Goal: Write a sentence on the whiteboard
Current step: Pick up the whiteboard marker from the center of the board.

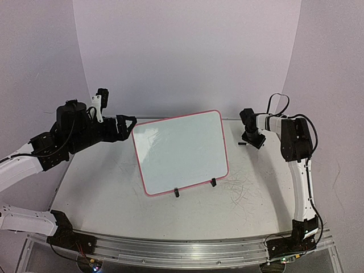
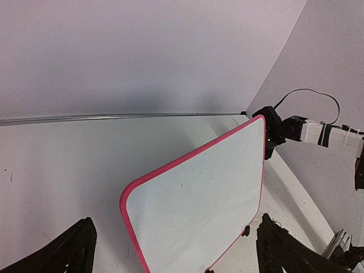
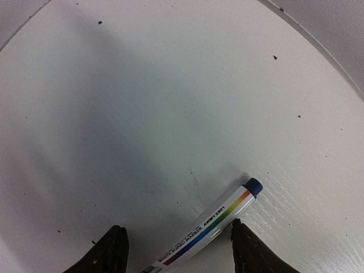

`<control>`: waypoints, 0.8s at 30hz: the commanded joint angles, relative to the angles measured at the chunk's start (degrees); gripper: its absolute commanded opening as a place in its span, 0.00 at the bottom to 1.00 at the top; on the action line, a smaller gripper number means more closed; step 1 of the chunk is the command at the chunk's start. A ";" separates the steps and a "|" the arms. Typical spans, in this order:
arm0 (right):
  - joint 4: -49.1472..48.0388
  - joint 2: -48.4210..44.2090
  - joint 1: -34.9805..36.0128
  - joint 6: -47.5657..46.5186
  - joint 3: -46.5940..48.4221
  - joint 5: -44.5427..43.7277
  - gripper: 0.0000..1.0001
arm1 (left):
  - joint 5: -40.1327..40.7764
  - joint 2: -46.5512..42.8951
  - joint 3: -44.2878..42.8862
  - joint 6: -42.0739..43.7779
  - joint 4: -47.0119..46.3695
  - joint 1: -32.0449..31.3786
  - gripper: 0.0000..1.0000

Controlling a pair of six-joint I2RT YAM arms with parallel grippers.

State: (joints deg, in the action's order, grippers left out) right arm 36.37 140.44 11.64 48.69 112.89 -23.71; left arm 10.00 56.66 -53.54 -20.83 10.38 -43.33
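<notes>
The white surface [image 1: 108,193] fills the lower half of the top view, with faint grey scribbles [image 1: 238,186] right of centre. The whiteboard [image 1: 181,152] stands on it at mid-frame, leaning back on two black feet [image 1: 177,193] that touch the surface below the board's lower edge. In the right wrist view a marker [image 3: 207,230] lies flat on the surface at lower centre, its blue cap toward the upper right. Dark specks [image 3: 274,57] dot the surface there.
</notes>
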 commanded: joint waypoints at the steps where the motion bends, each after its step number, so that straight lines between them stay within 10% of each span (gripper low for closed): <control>1: 3.73 0.48 -0.58 -0.94 2.59 1.79 0.57 | -0.13 -2.35 -0.50 0.45 -2.58 0.00 0.99; 24: -6.49 -12.44 -1.15 3.45 -20.26 10.32 0.00 | -0.54 -4.78 -2.29 -6.84 0.28 0.00 0.99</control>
State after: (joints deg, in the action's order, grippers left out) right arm 31.98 131.91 10.63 52.56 99.06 -17.38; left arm 10.13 53.16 -53.56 -24.47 10.57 -43.33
